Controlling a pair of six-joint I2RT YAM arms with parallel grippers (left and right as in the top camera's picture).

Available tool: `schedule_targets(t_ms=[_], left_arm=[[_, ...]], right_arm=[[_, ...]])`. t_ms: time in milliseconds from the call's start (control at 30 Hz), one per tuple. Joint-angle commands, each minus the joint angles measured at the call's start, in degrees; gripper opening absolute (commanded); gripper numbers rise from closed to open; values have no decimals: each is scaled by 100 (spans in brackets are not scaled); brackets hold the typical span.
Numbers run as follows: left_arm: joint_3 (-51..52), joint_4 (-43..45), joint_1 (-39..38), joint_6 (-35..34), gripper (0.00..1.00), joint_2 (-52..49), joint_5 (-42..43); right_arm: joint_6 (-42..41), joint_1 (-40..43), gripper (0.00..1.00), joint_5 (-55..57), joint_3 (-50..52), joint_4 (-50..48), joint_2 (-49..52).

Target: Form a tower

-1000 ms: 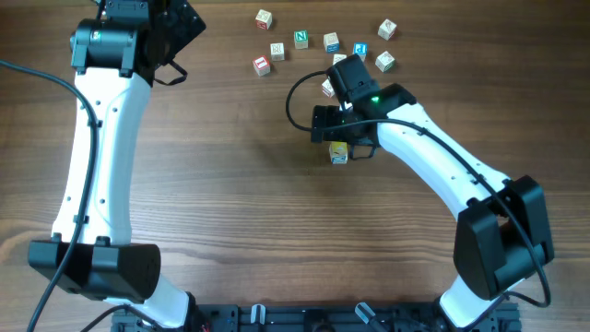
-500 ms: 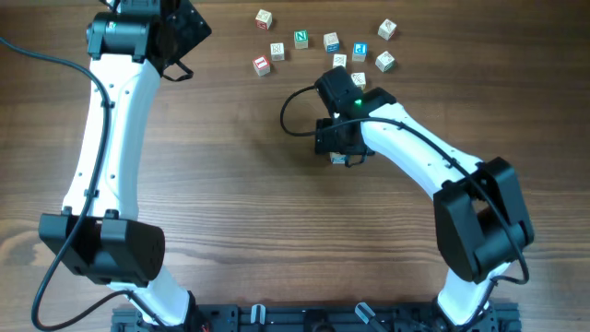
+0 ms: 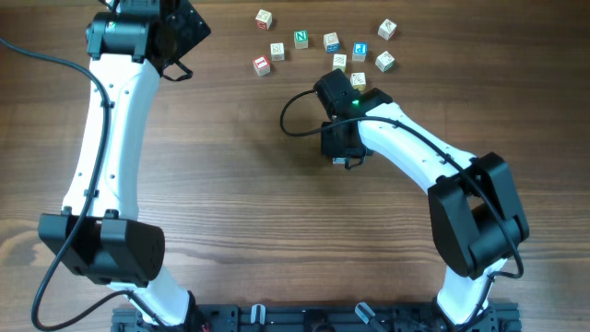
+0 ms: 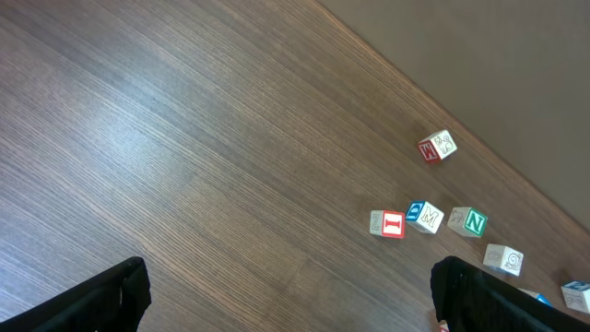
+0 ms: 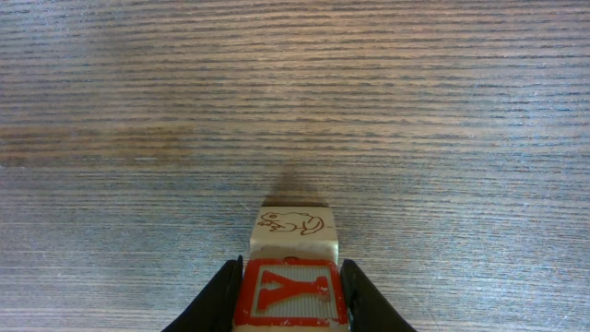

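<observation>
While the right tool (image 5: 291, 275) pinches the tower (image 5: 293, 231), red Y face (image 5: 290, 295) directly between its fingers, left tool (image 4: 286, 300) spread wide, loose cubes (image 4: 425, 217) ahead of it on the tabletop (image 4: 184, 138).

We show the left arm (image 3: 103, 138) and right arm (image 3: 410, 152): white shells, black joints, looping black cables; a green light (image 3: 355, 102) marks the right wrist.
</observation>
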State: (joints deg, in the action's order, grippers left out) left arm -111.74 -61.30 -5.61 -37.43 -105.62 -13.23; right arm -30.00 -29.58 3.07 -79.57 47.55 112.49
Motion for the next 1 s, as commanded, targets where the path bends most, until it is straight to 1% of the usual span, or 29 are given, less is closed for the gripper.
schedule_targets(t_ms=[0, 167, 267, 333, 400, 567, 967], left_arm=[[-22, 15, 37, -33, 100, -37, -76], [-22, 17, 37, -33, 100, -37, -76], [-22, 17, 37, -33, 99, -37, -79], [-22, 17, 37, -33, 100, -37, -76], [-22, 17, 37, -33, 100, -37, -76], [-22, 13, 37, -35, 100, -37, -72], [-22, 13, 37, -35, 100, -37, -72]], right_arm=[[-20, -9, 14, -155, -79, 98, 39], [2, -2, 11, -153, -498, 415, 22], [4, -2, 10, -142, -501, 413, 17], [144, -2, 9, -52, -498, 391, 20], [149, -2, 8, 153, -494, 391, 20], [146, -2, 5, 153, -468, 243, 33], [286, 52, 4, 146, -431, 262, 210]])
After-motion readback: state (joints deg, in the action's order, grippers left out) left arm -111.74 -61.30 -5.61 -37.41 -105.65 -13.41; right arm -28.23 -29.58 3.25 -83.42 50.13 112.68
